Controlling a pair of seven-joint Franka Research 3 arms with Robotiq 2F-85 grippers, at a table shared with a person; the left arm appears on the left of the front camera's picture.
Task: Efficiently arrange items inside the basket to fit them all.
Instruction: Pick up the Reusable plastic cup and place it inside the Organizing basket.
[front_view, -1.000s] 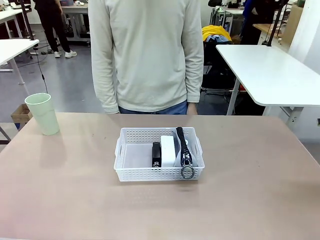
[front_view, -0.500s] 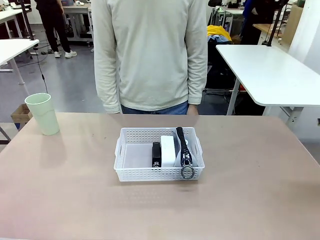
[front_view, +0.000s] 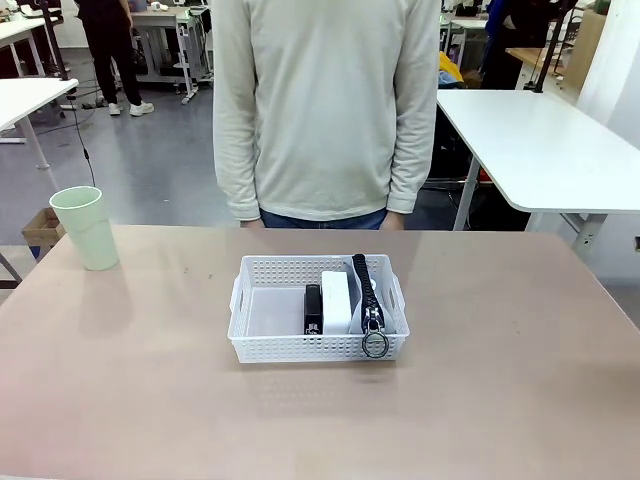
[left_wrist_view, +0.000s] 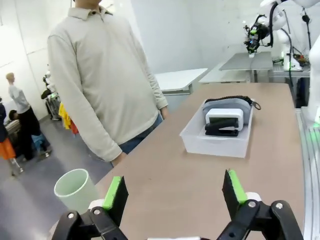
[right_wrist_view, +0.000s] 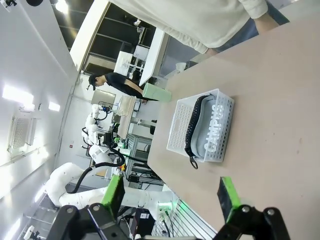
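Left end effector (left_wrist_view: 174, 189), in its wrist view, is spread and empty, with the cup (left_wrist_view: 75, 189) near. Right end effector (right_wrist_view: 170, 192), likewise spread, faces the basket (right_wrist_view: 179, 127). Front view: pouch (front_view: 368, 298), box (front_view: 336, 300) and stapler (front_view: 313, 308) are packed right, and the cup stands apart on the tabletop (front_view: 500, 400). Your next move is likely to place the cup in the free left side.

The black stapler (front_view: 313, 308) shows as a narrow strip beside the small white box (front_view: 336, 300), its near end masked by the wall of the basket (front_view: 290, 348), which also covers the base of the grey zip pouch (front_view: 366, 288). The front view's top edge cuts the person (front_view: 330, 110) off above the chest. A finger of the left claw (left_wrist_view: 175, 187) hides the foot of the pale green cup (left_wrist_view: 74, 187).
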